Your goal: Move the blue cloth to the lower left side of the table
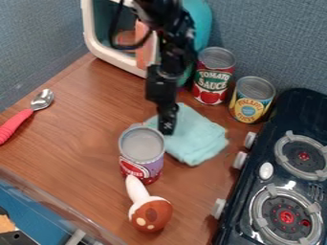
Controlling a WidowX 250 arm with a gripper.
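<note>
While the light-blue cloth (197,139) lies nearer the back edge of the bench (76,129) than the front, the black gripper (167,128) hangs at its left side, released or clenched I cannot tell. Just beside them stands a purple-labelled can (142,152), then a toy mushroom (150,214) towards the front edge, and a red-handled spoon (19,119) near the left edge.

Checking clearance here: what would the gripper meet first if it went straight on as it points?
Probably the blue cloth below the gripper, near the purple can; depth is unclear.
</note>
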